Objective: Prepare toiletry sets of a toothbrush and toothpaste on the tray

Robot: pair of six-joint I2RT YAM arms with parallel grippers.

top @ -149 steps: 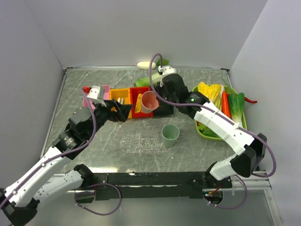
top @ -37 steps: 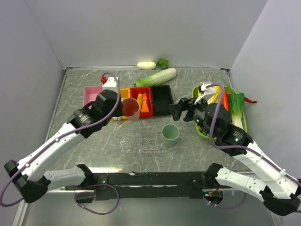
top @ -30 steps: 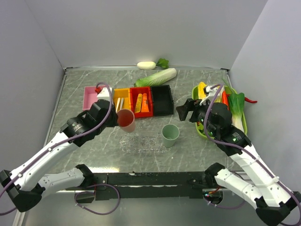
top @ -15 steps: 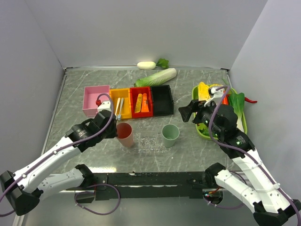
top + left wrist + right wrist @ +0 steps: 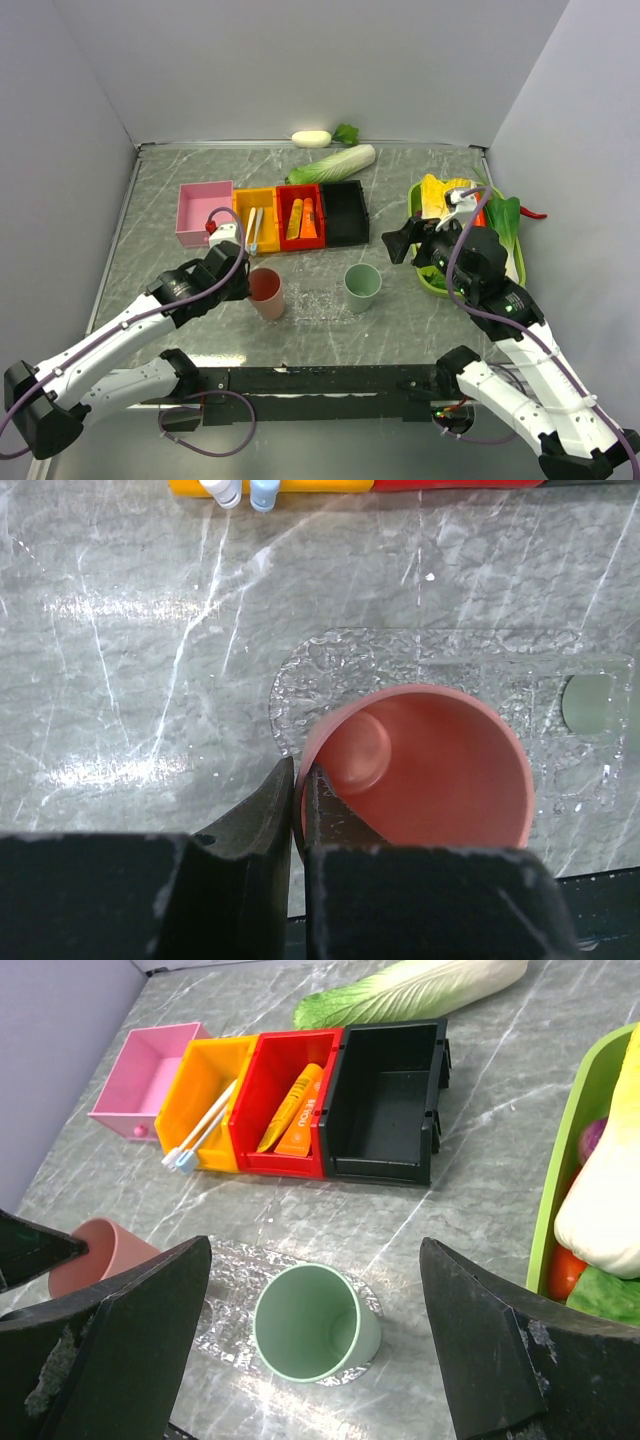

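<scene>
pink cup (image 5: 420, 770) moved over tray (image 5: 335, 660), left hand (image 5: 300, 785) pinching its rim, right hand (image 5: 396, 241) spread

Four bins (image 5: 272, 214) sit in a row toward the back of the surface (image 5: 400, 190). Toothbrushes (image 5: 252, 229) are in the second bin from the left, toothpaste tubes (image 5: 300, 218) in the third. The tray (image 5: 315, 300) lies in front of the bins. Left cup (image 5: 266, 292) is over the tray's left end, with the left claw (image 5: 297, 810) on its near-left rim. Right cup (image 5: 362, 286) stands on the tray's right end. Cabbage (image 5: 335, 163) lies behind the bins, vegetable tray (image 5: 565, 1160) far right.
</scene>
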